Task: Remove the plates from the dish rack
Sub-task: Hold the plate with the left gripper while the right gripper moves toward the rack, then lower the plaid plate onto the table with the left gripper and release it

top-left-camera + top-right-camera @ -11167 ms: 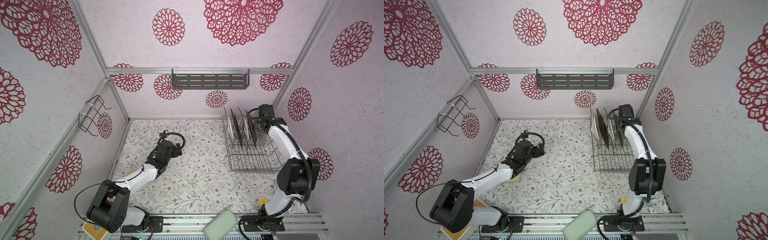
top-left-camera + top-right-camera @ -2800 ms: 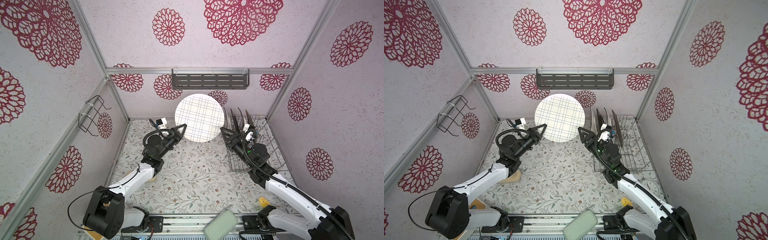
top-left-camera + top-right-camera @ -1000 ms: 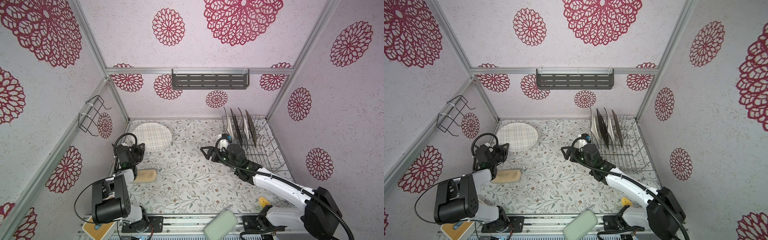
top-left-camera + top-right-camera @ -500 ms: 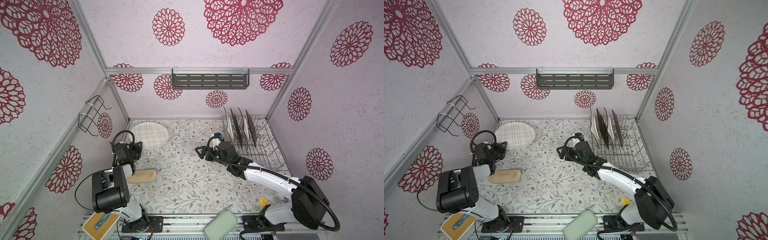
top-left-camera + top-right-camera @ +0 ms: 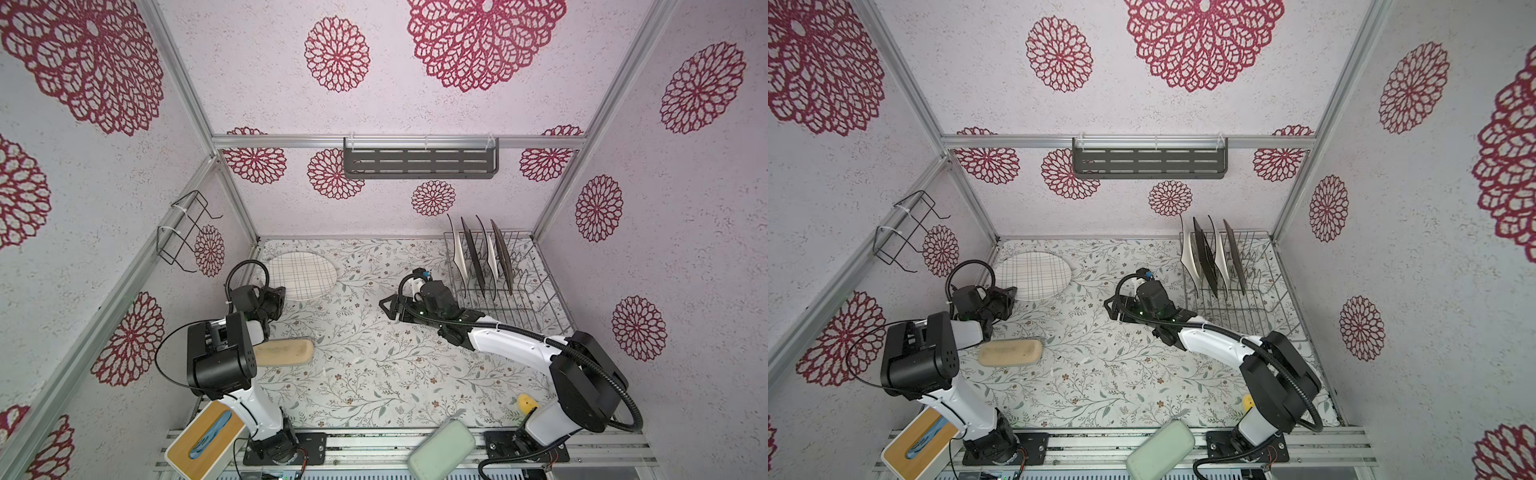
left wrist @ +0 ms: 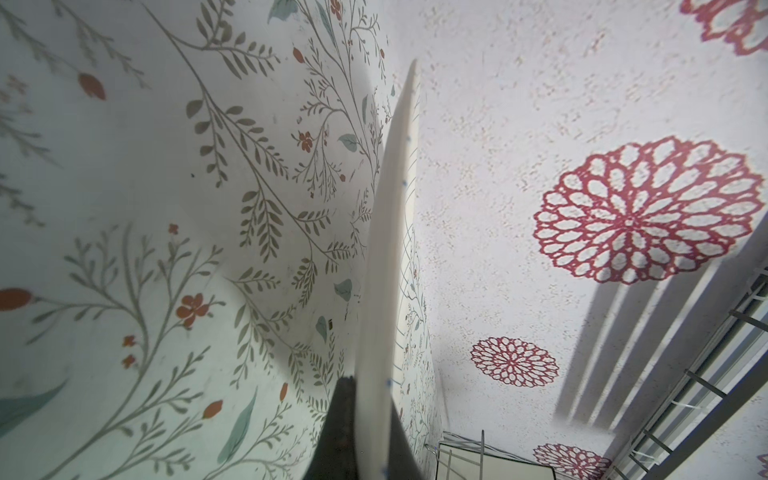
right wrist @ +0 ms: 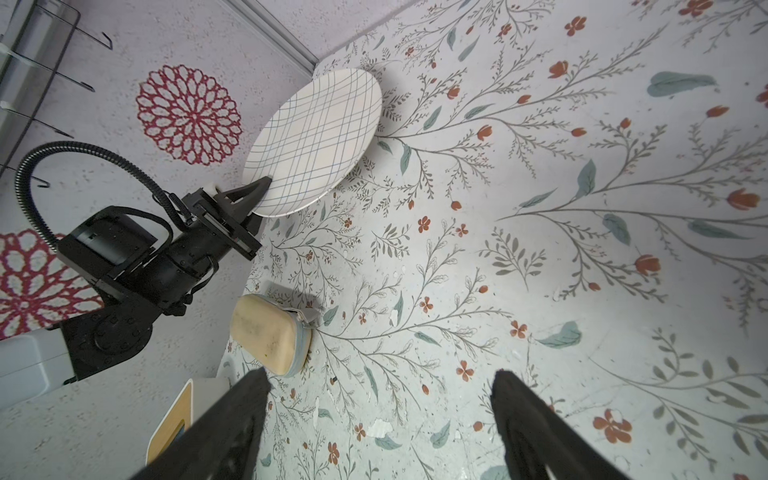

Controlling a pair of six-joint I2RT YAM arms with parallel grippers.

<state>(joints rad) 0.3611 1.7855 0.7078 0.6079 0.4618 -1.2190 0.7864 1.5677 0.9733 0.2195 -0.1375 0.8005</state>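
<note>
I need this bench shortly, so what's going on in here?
The left pincer is shut on the rim of the grid plate, down at the far left corner of the table; whether it lies flat I cannot tell. The right pincer hangs open and empty over mid-table, beside the rack, where four plates stand on edge.

We see pale walls [image 5: 257, 83] with big red flowers on them. A dark grey shelf [image 5: 419, 164] hangs at the back. A black wire holder [image 5: 185, 232] hangs on the side. The floor [image 5: 374, 374] has little leaves and flowers.
</note>
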